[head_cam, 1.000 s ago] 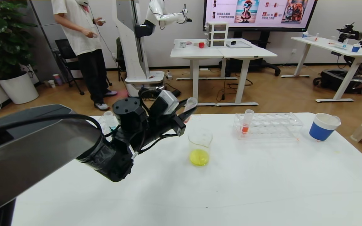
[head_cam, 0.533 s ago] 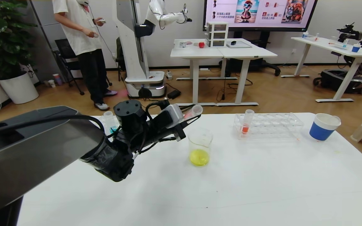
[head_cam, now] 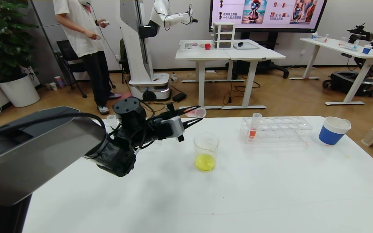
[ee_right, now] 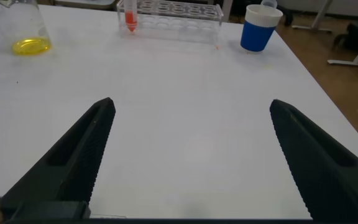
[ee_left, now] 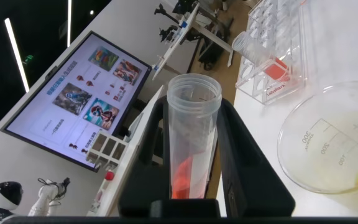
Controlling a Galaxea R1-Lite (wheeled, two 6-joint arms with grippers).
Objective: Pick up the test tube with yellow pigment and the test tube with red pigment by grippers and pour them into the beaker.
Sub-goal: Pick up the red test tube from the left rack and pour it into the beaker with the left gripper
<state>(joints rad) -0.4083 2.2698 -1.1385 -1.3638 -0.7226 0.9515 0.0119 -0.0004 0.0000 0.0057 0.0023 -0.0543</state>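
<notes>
Left tool (head_cam: 191, 117) closed on the test tube with red pigment (head_cam: 197, 112) — tube tipped nearly level, mouth pointing toward the rack side, held above and just behind the beaker (head_cam: 206, 151). Beaker stands on the white counter (head_cam: 238, 194), yellow liquid in its bottom. Second red tube (head_cam: 254, 126) upright in the clear rack (head_cam: 280, 127). Right tool (ee_right: 191, 155) low over the counter — spread wide, holding nothing.

Beaker (ee_left: 334, 140) cut by picture edge; red tube (ee_left: 191, 134) base behind gripper (ee_left: 194, 158).

beaker (ee_left: 328, 146) wall printed with graduation marks, "200", "100"
</notes>
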